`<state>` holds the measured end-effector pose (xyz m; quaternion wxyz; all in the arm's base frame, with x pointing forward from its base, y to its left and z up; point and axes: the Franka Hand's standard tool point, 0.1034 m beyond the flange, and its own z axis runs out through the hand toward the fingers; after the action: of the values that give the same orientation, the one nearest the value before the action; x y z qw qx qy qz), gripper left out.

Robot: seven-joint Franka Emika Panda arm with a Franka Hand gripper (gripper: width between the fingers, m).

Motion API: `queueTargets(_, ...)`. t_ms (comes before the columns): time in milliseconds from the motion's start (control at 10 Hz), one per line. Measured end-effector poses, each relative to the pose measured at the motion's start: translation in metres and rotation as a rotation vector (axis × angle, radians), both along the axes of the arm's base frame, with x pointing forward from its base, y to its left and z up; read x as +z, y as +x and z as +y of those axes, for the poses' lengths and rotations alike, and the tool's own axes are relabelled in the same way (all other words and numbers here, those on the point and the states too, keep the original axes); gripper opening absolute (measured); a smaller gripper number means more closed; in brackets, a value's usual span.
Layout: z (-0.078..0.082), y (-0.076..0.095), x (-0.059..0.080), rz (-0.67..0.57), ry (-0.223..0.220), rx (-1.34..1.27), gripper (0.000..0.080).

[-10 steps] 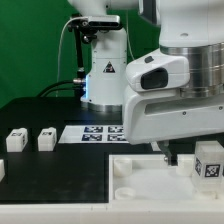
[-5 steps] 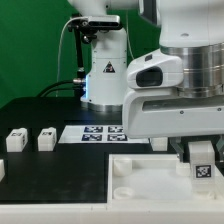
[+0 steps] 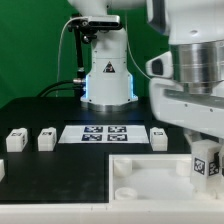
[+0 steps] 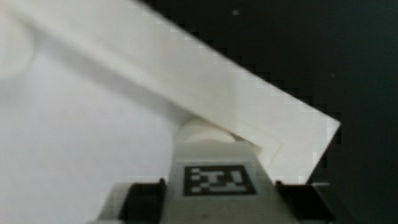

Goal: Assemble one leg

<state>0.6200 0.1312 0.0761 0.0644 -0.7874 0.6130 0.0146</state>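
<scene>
One leg (image 3: pixel 206 166) is pinched by the gripper (image 3: pixel 205 158) at the exterior view's lower right — held over the white tray (image 3: pixel 135 172), contact with it not discernible

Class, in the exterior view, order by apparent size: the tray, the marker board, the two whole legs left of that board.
1. tray, partly cut off by the frame
2. marker board
3. leg beside the board and leg farther left: alike, unranked
</scene>
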Motion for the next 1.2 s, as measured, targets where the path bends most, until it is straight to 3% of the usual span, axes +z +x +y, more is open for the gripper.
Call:
queueTargets(300, -0.004, 0.001, -0.001, 0.0, 0.012, -0.105, 0.0292)
queueTargets(400, -0.004, 0.001, -0.001, -0.003, 0.01, -0.071, 0.045)
queueTargets(500, -0.005, 0.001, -0.001, -0.012, 0.004, 0.009, 0.045)
queueTargets(600, -0.009, 0.001, -0.002, -0.028, -0.007, 0.174, 0.0594)
queueTargets(800, -0.007, -0.002, 0.001, -0.017, -0.042, 0.507, 0.0641)
queueTargets(1200, -0.011, 0.0, 0.0, -0.075, -0.074, 0.974, 0.0649)
